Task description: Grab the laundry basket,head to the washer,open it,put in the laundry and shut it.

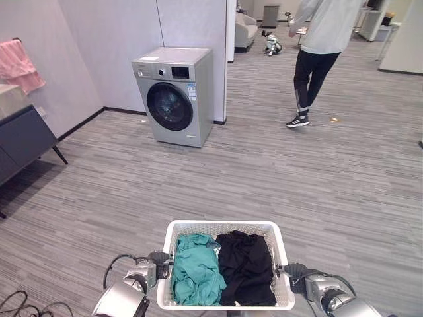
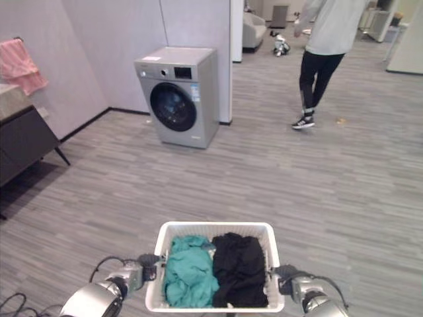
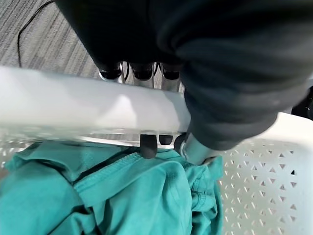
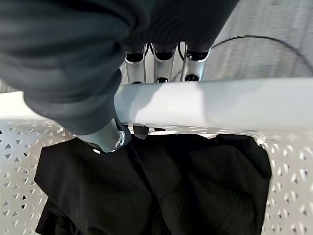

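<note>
One silver-grey front-loading washing machine [image 1: 175, 96] with a dark round door stands shut against the far wall, well apart from the robot across grey striped plank flooring [image 1: 330, 178]. A person [image 1: 320, 49] in a pale top and black trousers walks beyond it to the right, and a dark cabinet [image 1: 23, 139] with one pink towel [image 1: 20, 64] above it sits at the left. One white perforated plastic laundry basket [image 1: 225, 228] hangs low in front, carrying two crumpled garments: one teal [image 1: 195, 271], one black [image 1: 247, 267]. The wrist views reveal what the head views hide: the left hand [image 3: 146, 73] and right hand [image 4: 161, 61] each curl fingers around the basket's smooth rim, gripping it.
</note>
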{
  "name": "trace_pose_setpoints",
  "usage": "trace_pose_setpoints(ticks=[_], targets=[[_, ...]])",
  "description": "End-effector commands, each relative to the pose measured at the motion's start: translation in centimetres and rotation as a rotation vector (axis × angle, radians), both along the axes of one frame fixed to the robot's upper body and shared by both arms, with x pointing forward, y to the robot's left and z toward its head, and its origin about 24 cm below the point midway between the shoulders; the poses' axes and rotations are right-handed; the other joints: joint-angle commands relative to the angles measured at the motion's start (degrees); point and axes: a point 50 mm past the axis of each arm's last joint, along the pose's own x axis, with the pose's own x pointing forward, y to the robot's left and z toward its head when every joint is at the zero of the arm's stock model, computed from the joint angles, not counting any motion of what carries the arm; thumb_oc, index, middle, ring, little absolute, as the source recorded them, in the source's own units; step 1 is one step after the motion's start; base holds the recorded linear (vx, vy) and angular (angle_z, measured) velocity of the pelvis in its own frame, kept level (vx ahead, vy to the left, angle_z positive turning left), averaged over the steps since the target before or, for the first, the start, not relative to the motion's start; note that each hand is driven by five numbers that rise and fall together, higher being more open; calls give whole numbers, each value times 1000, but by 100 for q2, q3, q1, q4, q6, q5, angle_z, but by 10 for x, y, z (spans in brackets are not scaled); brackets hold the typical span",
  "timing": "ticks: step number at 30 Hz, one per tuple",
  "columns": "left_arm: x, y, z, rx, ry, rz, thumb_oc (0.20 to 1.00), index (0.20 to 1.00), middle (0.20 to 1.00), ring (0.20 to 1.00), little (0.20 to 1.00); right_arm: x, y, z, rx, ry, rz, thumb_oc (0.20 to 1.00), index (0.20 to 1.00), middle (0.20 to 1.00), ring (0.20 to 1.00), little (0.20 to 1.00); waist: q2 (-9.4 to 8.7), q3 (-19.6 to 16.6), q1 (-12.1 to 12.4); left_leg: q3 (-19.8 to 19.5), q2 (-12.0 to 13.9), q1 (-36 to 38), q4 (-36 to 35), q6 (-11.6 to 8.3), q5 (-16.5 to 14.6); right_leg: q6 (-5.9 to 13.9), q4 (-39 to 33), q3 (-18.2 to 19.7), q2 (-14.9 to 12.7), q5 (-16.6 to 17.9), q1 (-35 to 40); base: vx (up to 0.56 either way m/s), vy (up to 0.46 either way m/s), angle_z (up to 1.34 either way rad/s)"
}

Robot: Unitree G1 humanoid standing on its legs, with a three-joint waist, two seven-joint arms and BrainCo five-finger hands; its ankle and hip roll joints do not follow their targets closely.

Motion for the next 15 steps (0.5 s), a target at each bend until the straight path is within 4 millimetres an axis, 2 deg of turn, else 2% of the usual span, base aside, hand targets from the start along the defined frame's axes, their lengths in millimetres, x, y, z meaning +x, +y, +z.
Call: trace_pose_setpoints(ticks=[1,2,4,5,6,7,8,10,11,13,14,15], targets=[[33,-22,19,-106,-121,-25,200,200,200,200,200,29,23,11,152,-125,-57,200,200,200,200,200,-377,98,-8,813,312,-345,-1175,730,848,735,173,231,-222,-142,-63,383,-184,31],[35,-26,20,-113,-123,-29,200,200,200,200,200,27,21,11,145,-117,-68,200,200,200,200,200,-411,113,26,1028,387,-518,-1420,819,719,738,136,167,-257,-211,35,175,-15,-1],[36,-31,20,-111,-123,-53,200,200,200,200,200,25,18,10,143,-107,-81,200,200,200,200,200,-416,137,82,1251,350,-822,-1858,949,380,804,55,75,-292,-317,177,309,39,-8],[37,-31,21,-104,-128,-58,200,200,200,200,200,23,17,9,146,-107,-87,200,200,200,200,200,-392,153,133,1262,217,-1146,-2563,1081,169,886,16,104,-320,-391,301,380,128,14],[36,-29,20,-101,-127,-54,200,200,200,200,200,23,18,9,148,-109,-80,200,200,200,200,200,-359,177,174,1142,159,-1276,-3001,1098,283,902,1,179,-294,-426,382,412,165,18],[36,-27,20,-98,-131,-48,200,200,200,200,200,23,20,8,147,-110,-69,200,200,200,200,200,-289,209,246,931,151,-1369,-3611,1069,630,914,-35,281,-224,-470,495,217,96,10],[36,-27,20,-98,-131,-48,200,200,200,200,200,23,20,8,147,-110,-69,200,200,200,200,200,-293,201,243,931,144,-1364,-3645,1069,655,913,-37,278,-228,-465,486,304,128,-7],[37,-23,21,-90,-137,-39,200,200,200,200,200,22,20,8,129,-106,-50,200,200,200,200,200,-110,259,431,503,229,-1656,-4877,906,1341,910,-113,540,-124,-686,841,484,206,-35],[36,-21,21,-89,-135,-34,200,200,200,200,200,22,19,7,131,-95,-50,200,200,200,200,200,-105,272,474,469,254,-1623,-5065,877,1469,931,-83,634,-145,-759,968,513,228,-53],[35,-18,20,-82,-127,-41,200,200,200,200,200,17,18,5,130,-62,-47,200,200,200,200,200,-43,209,544,393,272,-1635,-4879,865,1603,929,26,775,-154,-917,1115,351,173,-63],[35,-18,20,-81,-127,-41,200,200,200,200,200,17,18,5,130,-62,-47,200,200,200,200,200,-49,216,551,402,269,-1627,-4873,865,1596,930,30,781,-159,-923,1120,415,277,-57],[32,-17,19,-84,-122,-42,200,200,200,200,200,18,22,5,132,-61,-27,200,200,200,200,200,-41,125,580,333,197,-1596,-4597,1013,1435,1003,331,937,-269,-1127,1207,418,328,-52]])
